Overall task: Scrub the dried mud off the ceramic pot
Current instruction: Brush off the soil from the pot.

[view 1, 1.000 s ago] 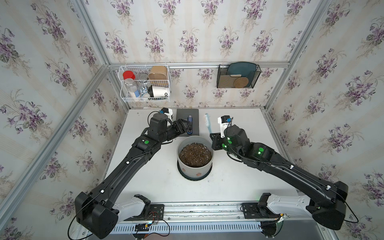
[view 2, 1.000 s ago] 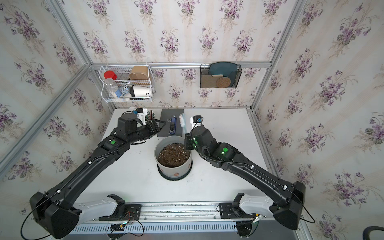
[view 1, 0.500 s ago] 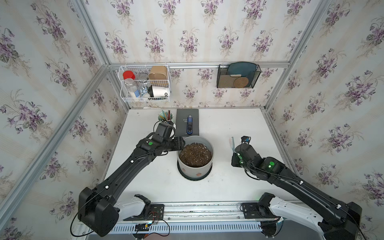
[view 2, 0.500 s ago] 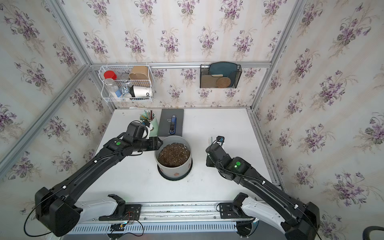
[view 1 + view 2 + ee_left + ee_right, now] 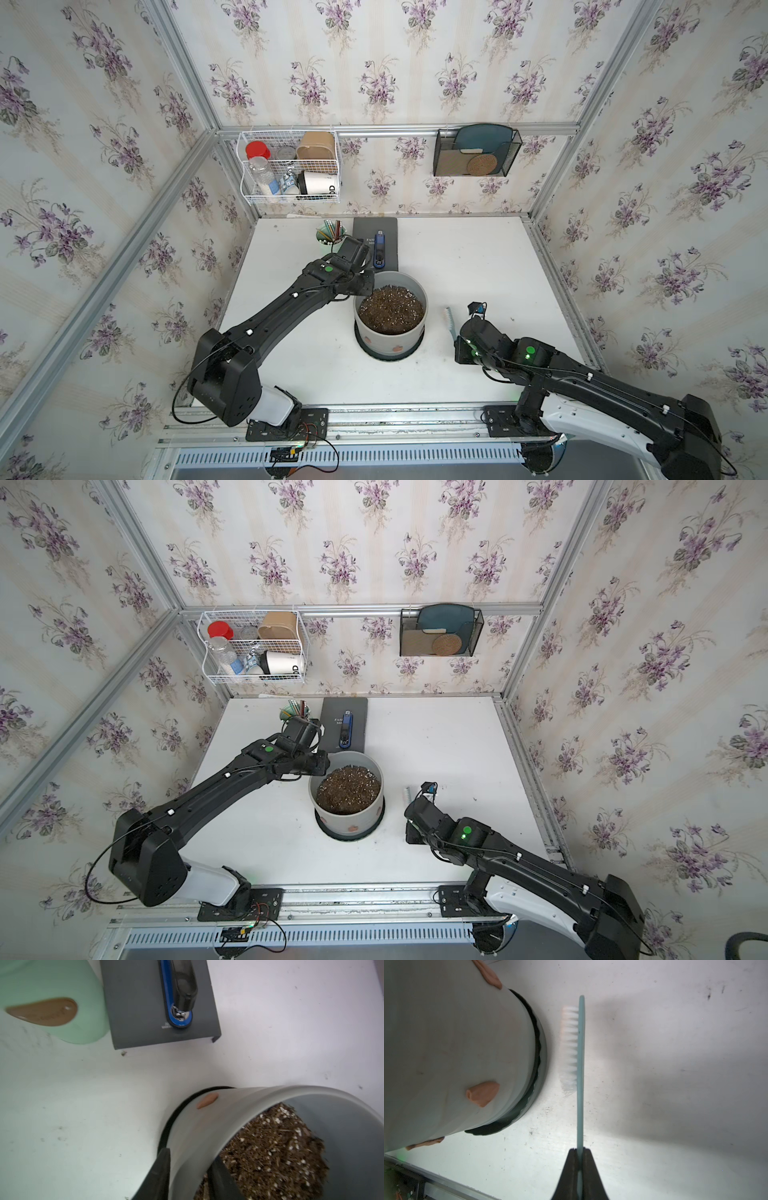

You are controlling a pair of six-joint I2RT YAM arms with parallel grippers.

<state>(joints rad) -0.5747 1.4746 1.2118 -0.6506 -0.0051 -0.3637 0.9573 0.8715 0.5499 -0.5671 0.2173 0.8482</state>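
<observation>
Ceramic pot: pale grey-white cylinder, upright on a black saucer, about mid-table in both top views. It is filled to well below the rim with dark speckled soil.

Dried mud: flat reddish-brown blobs stuck to the outer wall.
- Right wrist view: one whole blob low on the wall, plus parts of two more at the pot's outline.
- Left wrist view: another blob on the wall, just above the saucer.
- A top view: one on the near wall.

Left gripper: straddles the rim on the pot's far-left side. One finger is outside the wall and the other is inside, over the soil. It is still closing, so it is not yet clamped on the pot.

Right gripper: pinched tight on the thin pale-teal handle of a brush. The brush is held just to the right of the pot. Its white bristles face the wall and saucer with a clear gap; no contact.

Surroundings:
- White table, scuffed and speckled.
- Mint-green cup with pencils at back left, beyond the left wrist.
- Dark grey pad just beside the cup, with a blue stapler lying on it.
- Back wall: white wire basket with containers, and a black mesh holder
</observation>
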